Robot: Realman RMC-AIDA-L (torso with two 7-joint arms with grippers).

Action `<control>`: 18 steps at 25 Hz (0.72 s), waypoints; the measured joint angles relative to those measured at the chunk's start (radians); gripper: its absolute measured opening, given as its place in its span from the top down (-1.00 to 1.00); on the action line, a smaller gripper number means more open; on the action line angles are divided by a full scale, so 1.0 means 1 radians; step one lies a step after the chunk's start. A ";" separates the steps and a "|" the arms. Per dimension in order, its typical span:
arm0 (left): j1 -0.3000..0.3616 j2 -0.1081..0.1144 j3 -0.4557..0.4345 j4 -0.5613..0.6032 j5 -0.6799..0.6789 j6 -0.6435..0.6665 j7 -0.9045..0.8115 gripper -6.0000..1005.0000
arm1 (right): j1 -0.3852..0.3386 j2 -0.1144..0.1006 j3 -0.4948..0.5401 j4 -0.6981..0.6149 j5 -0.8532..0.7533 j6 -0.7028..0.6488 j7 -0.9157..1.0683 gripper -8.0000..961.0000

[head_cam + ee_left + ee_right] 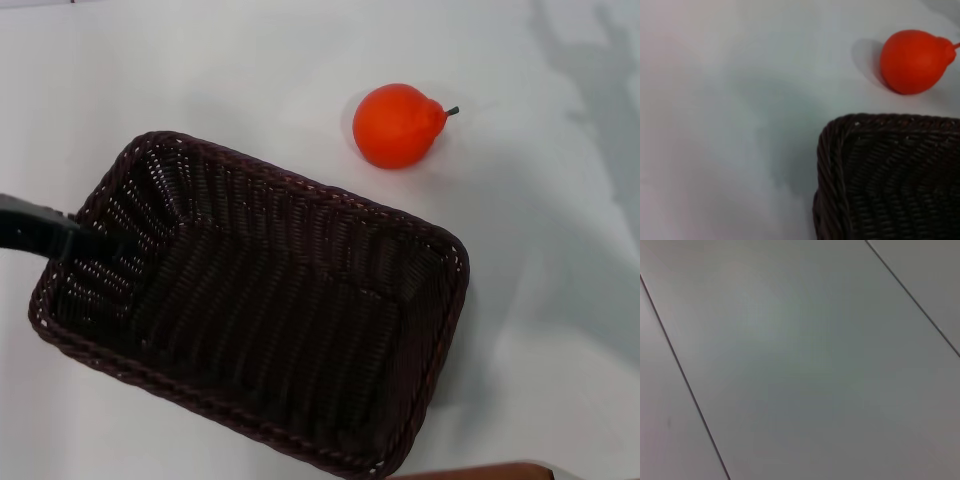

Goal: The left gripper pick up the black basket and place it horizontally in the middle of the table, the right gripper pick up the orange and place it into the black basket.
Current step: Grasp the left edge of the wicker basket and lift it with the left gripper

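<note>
The black basket (260,310) lies askew on the white table (150,70), its long side running from upper left to lower right. It is empty. A corner of it shows in the left wrist view (890,180). A black bar-like part of my left gripper (58,231) reaches in from the left edge and lies over the basket's left rim. The orange (397,125) sits on the table beyond the basket's far right side, apart from it; it also shows in the left wrist view (912,61). My right gripper is out of view.
The right wrist view shows only a plain grey panelled surface (800,365) with thin dark seams. A brown edge (480,470) shows at the bottom of the head view. Arm shadows fall on the table at the upper right (600,90).
</note>
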 joint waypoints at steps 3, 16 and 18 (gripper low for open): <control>-0.011 0.003 0.005 0.045 0.011 0.002 0.001 -0.27 | 0.000 0.000 0.000 0.000 0.000 -0.004 -0.002 -0.96; -0.020 0.002 -0.010 0.100 0.023 0.030 -0.002 0.46 | 0.007 -0.002 0.000 0.010 0.000 -0.039 -0.004 -0.96; -0.020 0.001 -0.015 0.110 0.019 0.031 -0.002 0.60 | 0.008 -0.002 0.000 0.011 0.000 -0.041 -0.004 -0.96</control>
